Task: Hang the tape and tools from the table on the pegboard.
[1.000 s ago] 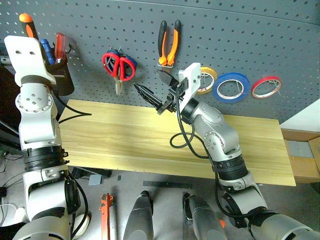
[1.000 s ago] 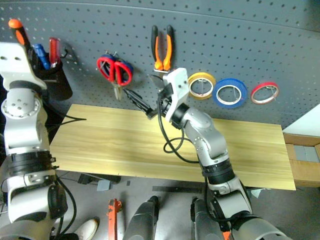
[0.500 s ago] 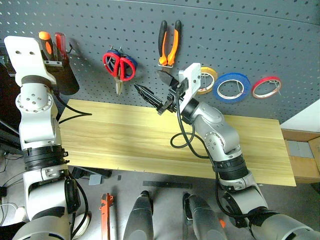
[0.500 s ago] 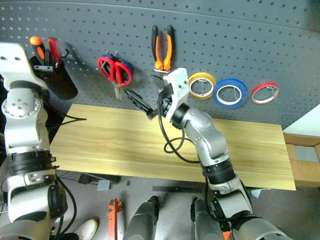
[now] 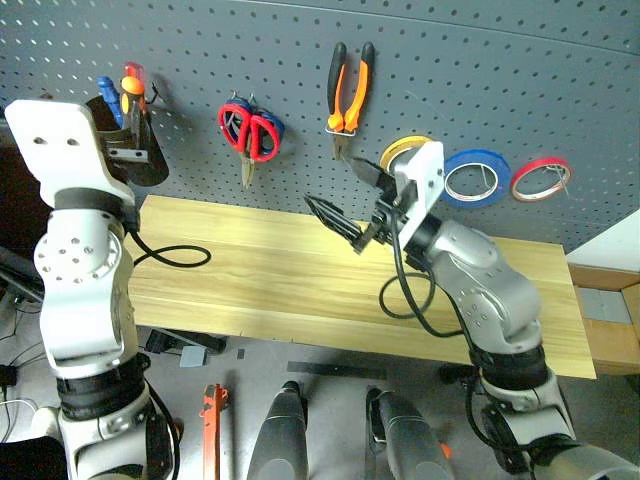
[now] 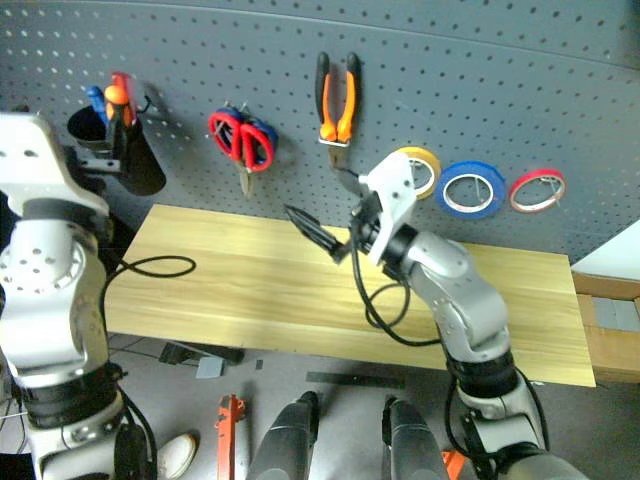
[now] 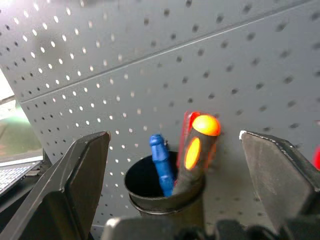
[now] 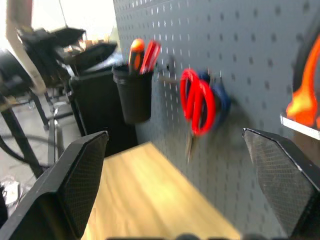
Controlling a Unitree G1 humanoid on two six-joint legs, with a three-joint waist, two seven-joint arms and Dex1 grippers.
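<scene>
Pegboard: you see the dark grey pegboard (image 5: 520,70) standing behind the table (image 5: 260,280), with everything hung along it.
Table: your light wood top lies bare of tools; a black cable from the left arm loops onto its left end.
Blue tape: the blue tape (image 5: 476,176) hangs on a hook at the right, between the yellow roll (image 5: 402,152) and the red roll (image 5: 540,176).
Pliers: the pliers (image 5: 348,92) hang handles up, just above and left of the yellow roll.
Scissors: the red-handled scissors (image 5: 246,130) hang blades down, lying over the blue-handled scissors (image 5: 272,126) on the same spot.
Screwdriver: the screwdriver (image 7: 196,150) stands handle up in the black cup (image 7: 165,192) on the board, beside a blue-handled tool (image 7: 162,162).
Left gripper: your left gripper (image 7: 175,175) faces the cup with its fingers (image 7: 75,185) spread wide and nothing between them; they stand clear of the cup on either side.
Right gripper: your right gripper (image 5: 345,205) hangs over the table below the pliers, fingers spread wide and empty, pointing toward the scissors.
</scene>
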